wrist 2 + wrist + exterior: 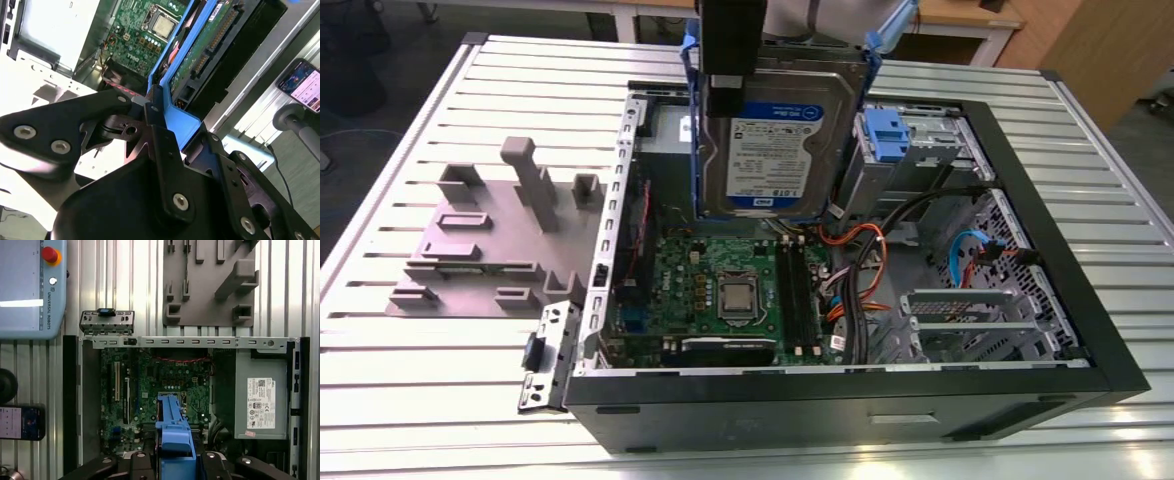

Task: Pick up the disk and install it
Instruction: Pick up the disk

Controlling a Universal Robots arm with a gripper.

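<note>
The fingers are clamped on the blue rail at the top end of the disk. It hangs straight below them, long axis upright (label outward), over the open computer case, just beside its drive cage.

Bright even daylight, washed-out white glare
</note>
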